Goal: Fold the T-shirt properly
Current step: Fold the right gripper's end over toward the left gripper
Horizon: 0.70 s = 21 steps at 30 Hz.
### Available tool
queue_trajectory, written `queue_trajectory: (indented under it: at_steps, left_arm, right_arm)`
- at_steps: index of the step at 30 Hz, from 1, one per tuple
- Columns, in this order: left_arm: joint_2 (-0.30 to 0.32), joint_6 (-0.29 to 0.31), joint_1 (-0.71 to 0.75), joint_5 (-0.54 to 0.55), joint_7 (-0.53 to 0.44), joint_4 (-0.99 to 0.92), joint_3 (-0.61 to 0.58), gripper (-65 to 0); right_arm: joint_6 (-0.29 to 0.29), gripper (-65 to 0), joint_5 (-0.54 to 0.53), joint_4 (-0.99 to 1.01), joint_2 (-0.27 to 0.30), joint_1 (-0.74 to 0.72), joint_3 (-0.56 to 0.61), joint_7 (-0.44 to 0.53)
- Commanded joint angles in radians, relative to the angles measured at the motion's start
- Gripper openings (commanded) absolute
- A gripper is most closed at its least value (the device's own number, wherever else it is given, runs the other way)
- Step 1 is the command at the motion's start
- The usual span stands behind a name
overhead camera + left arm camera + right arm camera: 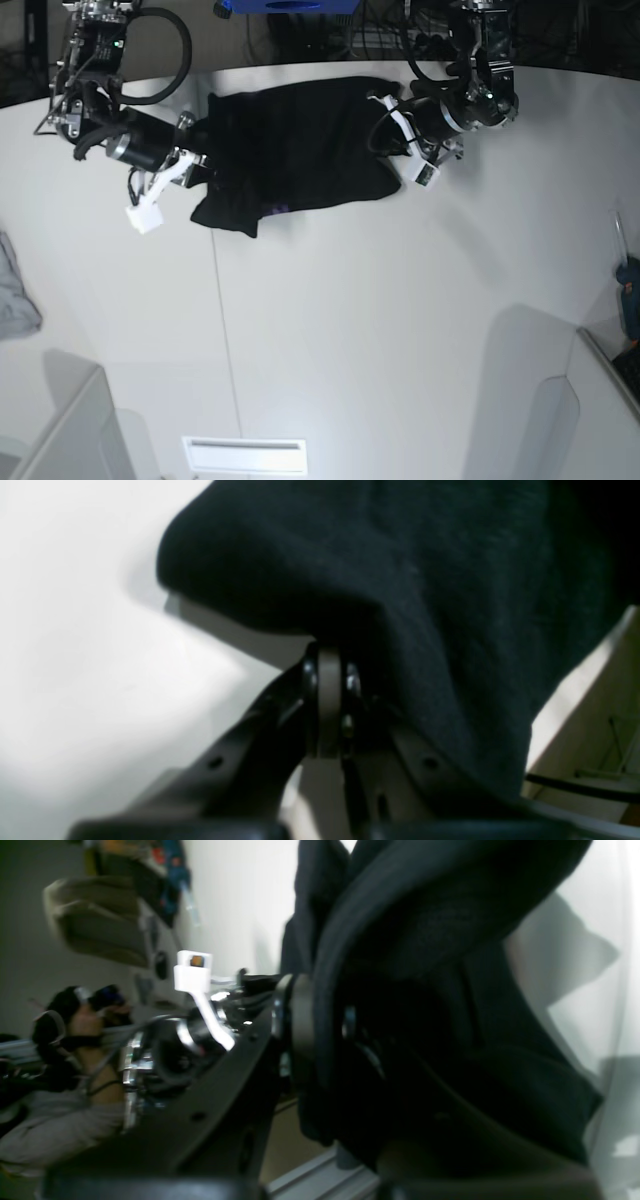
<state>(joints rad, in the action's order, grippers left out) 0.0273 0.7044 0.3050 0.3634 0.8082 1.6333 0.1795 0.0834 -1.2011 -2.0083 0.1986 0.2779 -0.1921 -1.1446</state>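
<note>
Across the far table (330, 330), each pincer, left (330, 680) and right (320, 1020), is pinching the black T-shirt (300, 145), holding it stretched for folding.

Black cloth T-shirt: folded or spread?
Neither: black cloth T-shirt is bunched, stretched between left gripper and right gripper.

Robot lab: white table (350, 330), cables (160, 60)

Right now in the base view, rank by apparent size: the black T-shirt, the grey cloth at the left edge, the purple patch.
1. T-shirt
2. Grey cloth, partly cut off by the frame
3. Purple patch
</note>
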Motion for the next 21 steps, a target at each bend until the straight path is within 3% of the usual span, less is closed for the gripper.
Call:
queue_trajectory:
  at_steps: [1, 7, 12, 21]
  left_arm:
    - [0.004, -0.006, 0.009, -0.039, 0.046, 0.002, -0.001, -65.0]
    - [0.004, -0.006, 0.007, -0.037, 0.046, 0.002, -0.001, -65.0]
    - [0.004, -0.006, 0.006, -0.037, 0.046, 0.002, 0.001, -65.0]
    - [0.006, -0.006, 0.006, -0.031, 0.046, 0.003, 0.012, -65.0]
  right_arm:
    - [0.000, -65.0, -0.032, -0.013, 0.008, -0.007, 0.001, 0.010]
    - [0.000, -65.0, -0.032, -0.012, -0.047, 0.005, 0.009, 0.001]
    - [0.000, -65.0, -0.029, -0.010, -0.060, 0.005, 0.104, 0.010]
    - [-0.001, -65.0, 0.241, 0.019, -0.101, 0.005, 0.216, 0.105]
